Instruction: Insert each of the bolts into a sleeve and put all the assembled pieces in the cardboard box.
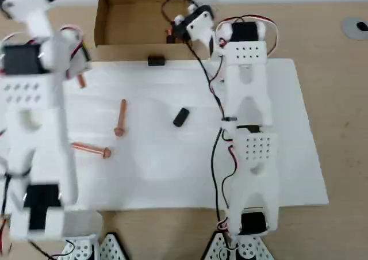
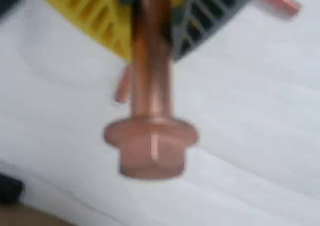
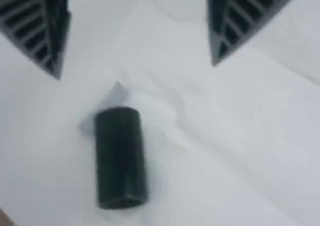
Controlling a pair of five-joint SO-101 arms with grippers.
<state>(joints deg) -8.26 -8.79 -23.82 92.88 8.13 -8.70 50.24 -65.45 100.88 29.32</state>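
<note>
I see wooden table (image 1: 339, 99), white sheet (image 1: 276, 156) spread over middle. Cardboard box (image 1: 102, 18) on table at far edge, probably touching sheet border. On sheet: copper bolt (image 1: 120, 119) and second bolt (image 1: 92, 150) flat on left arm's side, black sleeve (image 1: 181, 117) near centre, second sleeve (image 1: 156, 60) by box.

nothing readable is showing up anywhere: no text, label, brand, number or sign. the cardboard box (image 1: 101, 19), the bolt (image 2: 151, 151) and the sleeve (image 3: 120, 156) are all showing plain faces, as far as the blur is letting one tell.
</note>
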